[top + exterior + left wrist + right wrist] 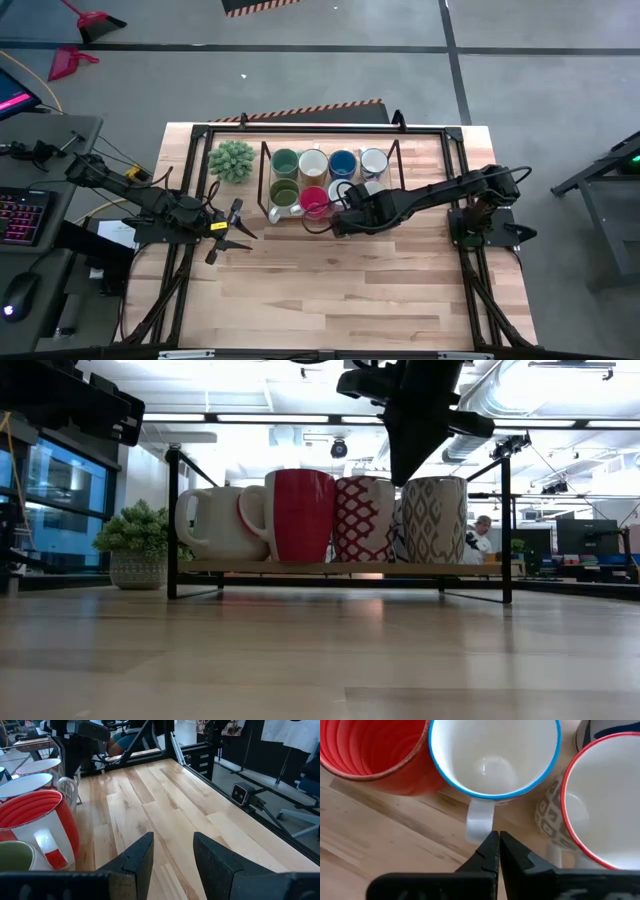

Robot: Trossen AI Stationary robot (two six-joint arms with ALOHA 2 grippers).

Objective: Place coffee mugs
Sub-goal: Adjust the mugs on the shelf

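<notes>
From my remote station I see the right gripper [338, 226] at the front edge of the black wire rack [400, 150], its fingers pressed together with nothing between them, their tips just at the handle of a white mug with a blue rim [494, 757]. In the right wrist view that mug sits between the red mug [372, 745] and a white mug with a red rim [602, 802], all three upright on the rack's wooden shelf. From above, the rack holds two rows of mugs at the back middle of the table [330, 290]: a teal-green mug [285, 163], a cream one [313, 163], a blue one [343, 163] and a white one [373, 160] behind; an olive-green mug [285, 192] and the red mug in front, with the right arm covering the rest of that row. A spiky green potted plant [232, 160] stands just left of the rack. The left gripper [232, 230] hangs over the table's left side, well apart from the rack, its fingers spread and holding nothing. In the low view a person [482, 535] sits in the room far behind the table.
</notes>
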